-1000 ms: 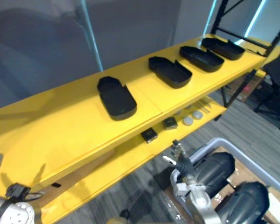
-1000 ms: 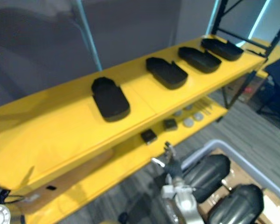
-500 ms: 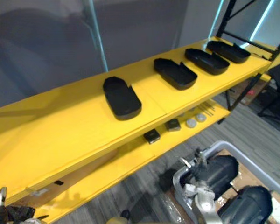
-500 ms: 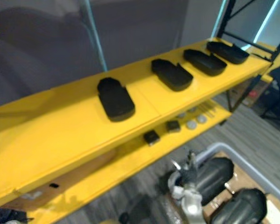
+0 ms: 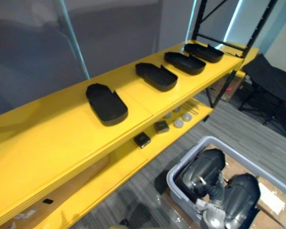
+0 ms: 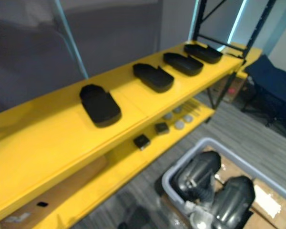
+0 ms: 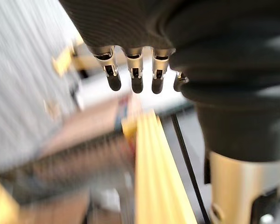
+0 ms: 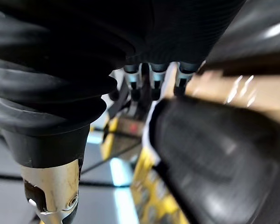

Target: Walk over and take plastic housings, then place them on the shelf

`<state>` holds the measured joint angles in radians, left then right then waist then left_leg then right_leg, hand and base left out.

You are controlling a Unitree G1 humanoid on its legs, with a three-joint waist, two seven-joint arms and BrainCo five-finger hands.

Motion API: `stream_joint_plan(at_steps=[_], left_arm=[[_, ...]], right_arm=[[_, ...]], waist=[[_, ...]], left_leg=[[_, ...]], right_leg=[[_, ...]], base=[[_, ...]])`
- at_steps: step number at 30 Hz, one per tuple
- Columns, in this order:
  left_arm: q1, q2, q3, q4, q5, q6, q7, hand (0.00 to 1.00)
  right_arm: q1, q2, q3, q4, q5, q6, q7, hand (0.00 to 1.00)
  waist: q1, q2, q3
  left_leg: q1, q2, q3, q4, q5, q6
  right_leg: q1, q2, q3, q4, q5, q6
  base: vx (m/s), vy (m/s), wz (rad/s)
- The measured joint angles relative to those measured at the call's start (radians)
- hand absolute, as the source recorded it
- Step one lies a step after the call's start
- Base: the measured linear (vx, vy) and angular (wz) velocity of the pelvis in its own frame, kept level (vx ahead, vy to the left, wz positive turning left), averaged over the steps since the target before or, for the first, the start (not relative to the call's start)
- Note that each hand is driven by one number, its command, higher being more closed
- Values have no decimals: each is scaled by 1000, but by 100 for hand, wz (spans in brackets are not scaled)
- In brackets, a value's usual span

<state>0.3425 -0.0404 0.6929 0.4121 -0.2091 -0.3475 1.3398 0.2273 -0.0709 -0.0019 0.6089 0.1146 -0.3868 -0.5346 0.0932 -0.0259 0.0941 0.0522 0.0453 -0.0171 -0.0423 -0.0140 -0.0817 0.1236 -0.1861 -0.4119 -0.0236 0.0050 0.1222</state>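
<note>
shelf [image 5: 62, 138]: carrying four black housings [image 5: 106, 103] in a row along its top board
grey bin [image 5: 178, 169]: sitting on the floor in front of the shelf, holding two rounded black housings [image 5: 204, 167]
right hand [image 8: 177, 32]: moving in front of the shelf above the bin, fingers [image 8: 155, 77] straight and clear of the housings, gripping nothing
left hand [image 7: 130, 28]: hanging beside the shelf's edge, fingers [image 7: 136, 77] straight, empty
</note>
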Motion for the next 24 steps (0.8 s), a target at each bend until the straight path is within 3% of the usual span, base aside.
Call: stream_joint_plan(at_steps=[2,4,6,8,10,11,13,14,16,20,24], left_arm=[[0,0,10,35,-31,-11,51,0],[0,0,11,58,-64,-9,45,0],[-2,1,10,86,-123,2,-41,0],[-3,1,8,124,-185,37,-176,0],[-7,2,-10,183,-236,104,-390,0],[-12,2,-18,196,-250,113,-438,0],[-26,9,-59,234,-265,179,-634,0],[-28,15,-75,248,-266,193,-682,0],[-27,43,-131,288,-262,247,-875,0],[-32,89,-241,347,-254,291,-1118,0],[-42,106,-321,402,-255,307,-1195,0]], right_arm=[[1,2,-11,38,26,0,-11,0],[1,3,-15,52,40,0,-11,0],[-10,3,-15,72,49,1,-10,0],[-16,4,-16,83,67,3,-8,0],[-31,4,-21,84,84,4,1,0],[-35,5,-26,84,87,4,8,0],[-35,7,-58,84,86,2,36,0],[-35,6,-62,84,86,2,43,0],[-36,6,-77,84,76,0,89,0],[-36,-4,-85,83,64,0,168,0],[-33,-15,-82,80,-3,0,188,0]], waist=[[0,-3,1],[0,-3,1],[-4,-5,3],[-14,-7,5],[-27,-10,17],[-28,-10,24],[-31,-12,26],[-33,-13,26],[-49,-12,28],[-56,-1,37],[-80,5,40]], left_leg=[[0,-3,-3,-4,2,1],[0,-6,-3,-4,3,1],[1,-8,-4,-9,3,2],[4,-10,-4,-16,4,3],[12,-14,-2,-20,4,3],[18,-14,-2,-20,4,3],[19,-17,-1,-21,4,3],[20,-17,0,-21,4,3],[30,-14,11,-25,4,3],[52,-2,53,-36,2,1],[53,1,69,-36,1,0]], right_leg=[[0,-2,-1,-4,7,10],[1,-4,-2,-5,9,12],[1,-4,-4,-6,9,13],[1,-5,-5,-7,9,13],[7,-8,-4,-8,9,13],[13,-8,-4,-8,9,13],[14,-11,-4,-9,9,14],[14,-11,-3,-9,9,14],[15,-10,6,-8,9,14],[5,-4,42,-5,9,14],[-4,-3,59,-4,10,16]], base=[[39,-6,6],[44,-4,3],[47,-1,1],[38,2,1],[34,9,-2],[0,0,0],[0,0,0],[-2,10,-4],[-6,5,-12],[-21,2,-29],[2,-3,-15]])
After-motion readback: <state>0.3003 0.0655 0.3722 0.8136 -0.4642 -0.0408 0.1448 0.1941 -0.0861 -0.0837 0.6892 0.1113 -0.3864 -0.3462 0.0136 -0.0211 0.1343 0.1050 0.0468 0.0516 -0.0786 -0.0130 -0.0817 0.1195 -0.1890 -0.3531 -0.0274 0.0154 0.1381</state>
